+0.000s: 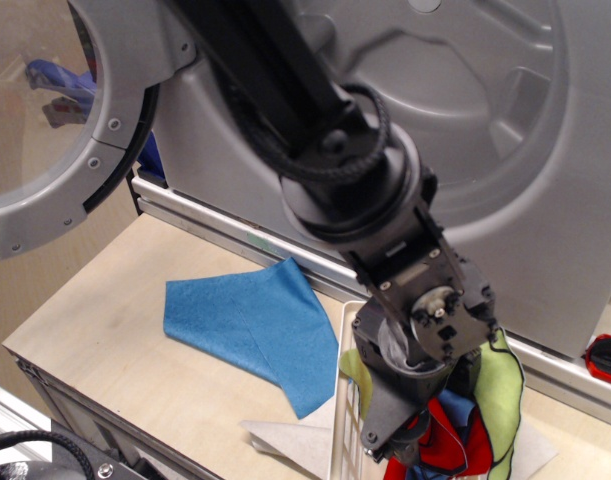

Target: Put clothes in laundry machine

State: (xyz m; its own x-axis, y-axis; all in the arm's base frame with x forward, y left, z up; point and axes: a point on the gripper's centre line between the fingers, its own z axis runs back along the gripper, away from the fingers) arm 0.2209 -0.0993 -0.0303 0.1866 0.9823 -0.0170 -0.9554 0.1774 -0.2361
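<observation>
A blue cloth (247,322) lies flat on the wooden table. More cloths are heaped in a white basket (341,400) at the bottom right: a red one (457,450), a lime green one with dark edging (500,392) and a blue one (447,410). My gripper (410,445) points down into this heap, its fingertips among the cloths and partly hidden, so its grip does not show. The silver-grey laundry machine (505,150) fills the background. Its round door (55,130) with a clear window stands open at the left. The arm partly hides its opening.
The wooden table (95,330) ends in an edge at the front left. A white sheet (285,436) lies under the basket. A red and black object (607,358) sits at the far right by the machine's base.
</observation>
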